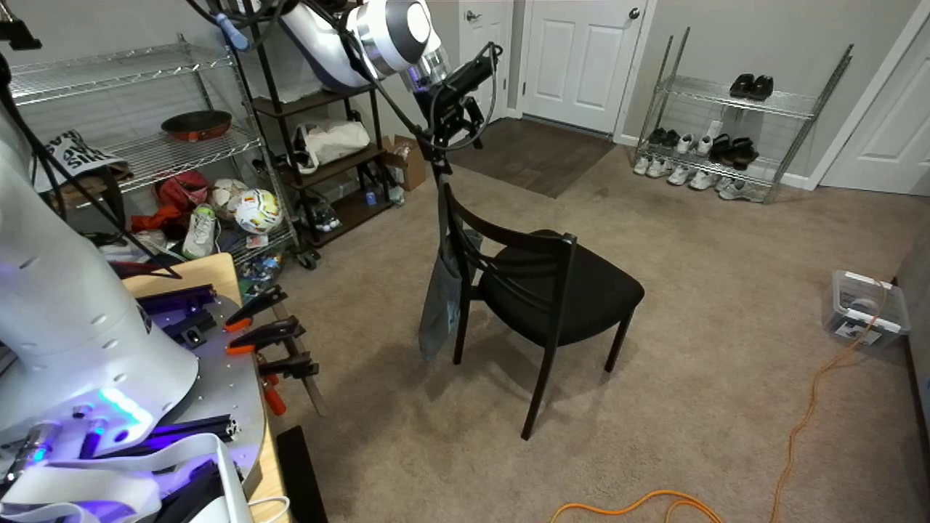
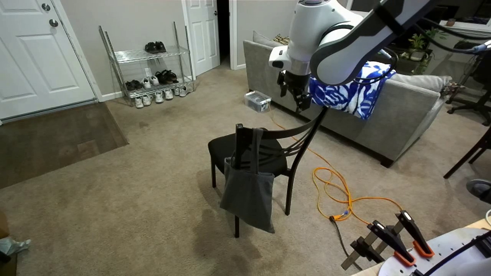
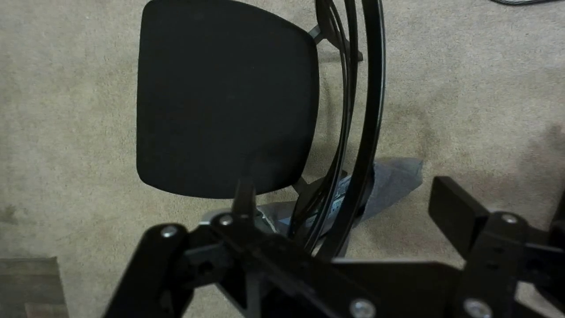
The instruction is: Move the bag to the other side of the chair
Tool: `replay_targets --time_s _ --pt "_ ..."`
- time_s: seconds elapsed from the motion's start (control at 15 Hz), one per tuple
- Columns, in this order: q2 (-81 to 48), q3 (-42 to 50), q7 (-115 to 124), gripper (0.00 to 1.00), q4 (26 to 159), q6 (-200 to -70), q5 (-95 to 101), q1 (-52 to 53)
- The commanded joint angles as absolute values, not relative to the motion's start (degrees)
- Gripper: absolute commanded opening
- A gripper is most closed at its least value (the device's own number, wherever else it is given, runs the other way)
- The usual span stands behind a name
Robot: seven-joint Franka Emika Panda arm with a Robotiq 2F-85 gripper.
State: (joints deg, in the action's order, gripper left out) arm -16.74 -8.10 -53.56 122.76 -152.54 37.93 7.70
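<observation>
The bag is a grey-blue fabric tote (image 1: 439, 305); in an exterior view the bag (image 2: 249, 199) hangs by its handles from one end of the chair's backrest. The wrist view shows the bag (image 3: 393, 181) below the backrest, with part of its blue-and-white print visible between the slats. The black chair (image 1: 574, 290) stands upright; its seat (image 3: 225, 97) shows in the wrist view. My gripper (image 3: 348, 198) is open, its fingers wide apart with nothing held. It is above the backrest in both exterior views (image 1: 458, 127) (image 2: 293, 94). The handle tops are hidden in the wrist view.
A black rack (image 1: 320, 167) and a wire shelf (image 1: 174, 149) stand against the wall. A shoe rack (image 2: 153, 57), a grey sofa (image 2: 387, 130) and a plastic box (image 2: 257, 101) are farther off. An orange cable (image 2: 347, 191) lies on the floor. Clamps (image 1: 269, 334) edge the robot's table.
</observation>
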Motion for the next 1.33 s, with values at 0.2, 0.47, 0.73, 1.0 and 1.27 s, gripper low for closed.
replay_targets --time_s 0.2,0.47,0.73,1.0,1.27 --pt "-17.6 -6.9 -56.2 1.00 130.1 -155.6 36.3 4.6" --pt "-23.2 -8.5 -59.4 1.00 129.5 -166.2 34.6 2.4" --pt "-26.8 -10.7 -62.4 1.00 128.1 -173.2 34.2 1.0" --pt "-31.4 -17.4 -65.4 1.00 125.3 -175.0 33.4 -4.3" --pt "-35.3 -22.5 -66.6 1.00 122.1 -177.0 33.2 -8.9"
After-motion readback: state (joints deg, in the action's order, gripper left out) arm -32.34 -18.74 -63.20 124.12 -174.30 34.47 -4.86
